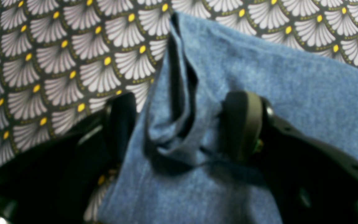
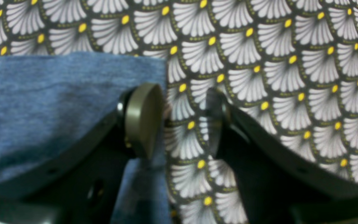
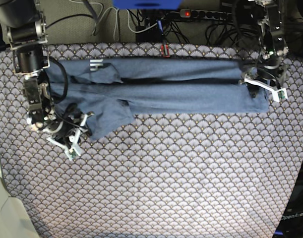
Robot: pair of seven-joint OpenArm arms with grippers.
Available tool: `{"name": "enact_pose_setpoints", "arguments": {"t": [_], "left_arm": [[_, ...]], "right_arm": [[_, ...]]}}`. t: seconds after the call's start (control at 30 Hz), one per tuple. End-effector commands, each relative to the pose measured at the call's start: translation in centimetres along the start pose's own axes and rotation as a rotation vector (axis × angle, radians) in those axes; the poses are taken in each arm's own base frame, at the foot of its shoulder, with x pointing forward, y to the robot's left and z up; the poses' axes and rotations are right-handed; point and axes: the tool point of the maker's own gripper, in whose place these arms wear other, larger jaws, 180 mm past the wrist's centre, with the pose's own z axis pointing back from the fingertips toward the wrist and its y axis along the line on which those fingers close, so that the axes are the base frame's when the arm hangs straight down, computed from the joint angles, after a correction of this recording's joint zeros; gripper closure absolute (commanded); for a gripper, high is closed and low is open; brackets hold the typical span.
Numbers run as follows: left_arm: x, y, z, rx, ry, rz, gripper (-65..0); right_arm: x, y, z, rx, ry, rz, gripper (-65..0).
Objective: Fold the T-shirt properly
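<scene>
T-shirt (image 3: 191, 96) part-folded, upper frame; left end effector (image 3: 264, 85) spread over right end; right end effector (image 3: 74, 136) spread, lower-left sleeve edge.

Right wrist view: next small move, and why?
Probably ease the right gripper down and close it on the T-shirt's edge: its fingers stand open, one over the shirt, the other over the patterned cloth, so the edge runs between them.
</scene>
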Motion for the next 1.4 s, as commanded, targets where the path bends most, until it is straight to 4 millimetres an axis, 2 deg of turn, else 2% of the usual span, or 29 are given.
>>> {"name": "enact_pose_setpoints", "arguments": {"t": [0.0, 0.17, 0.37, 0.47, 0.57, 0.67, 0.73, 0.77, 0.93, 1.13, 1.2, 1.37], "left_arm": [[1.1, 0.2, 0.1, -0.001, -0.030, -0.012, -43.6], [1.1, 0.2, 0.1, -0.001, -0.030, -0.012, -43.6], [1.1, 0.5, 0.1, 0.005, -0.031, -0.011, -43.6], [1.1, 0.5, 0.1, 0.005, -0.031, -0.011, -43.6], [1.1, 0.5, 0.1, 0.005, -0.031, -0.011, -43.6], [1.1, 0.5, 0.1, 0.005, -0.030, -0.011, -43.6], [0.9, 0.5, 0.2, 0.004, -0.026, -0.013, -43.6], [0.9, 0.5, 0.2, 0.004, -0.025, -0.015, -43.6], [0.8, 0.5, 0.2, 0.004, -0.024, -0.019, -43.6], [1.2, 0.4, 0.1, 0.001, -0.031, -0.017, -43.6], [1.2, 0.3, 0.1, 0.001, -0.032, -0.017, -43.6], [1.3, 0.4, 0.1, 0.000, -0.033, -0.019, -43.6]], "right_arm": [[1.2, -0.2, 0.3, 0.005, -0.024, 0.018, -28.1], [1.0, 1.2, -0.2, 0.030, -0.024, 0.005, -28.1], [0.8, 2.0, 0.0, 0.039, -0.031, 0.012, -26.1], [0.8, 2.0, 0.0, 0.039, -0.033, 0.012, -16.1], [0.8, 1.9, 0.0, 0.037, -0.030, 0.013, 0.0], [1.4, 1.7, 0.4, 0.028, -0.048, 0.025, 0.0], [1.2, 1.7, 1.4, 0.020, -0.059, 0.052, 0.0], [1.8, 1.9, 2.0, 0.016, -0.082, 0.074, 0.0], [2.8, 4.4, 5.5, 0.011, -0.119, 0.182, 0.0], [2.9, 4.6, 10.8, -0.069, -0.167, 0.202, 0.0], [2.3, 4.9, 11.8, -0.079, -0.170, 0.200, 0.0], [-1.5, 5.1, 13.4, -0.092, -0.109, 0.158, 0.0]]}}
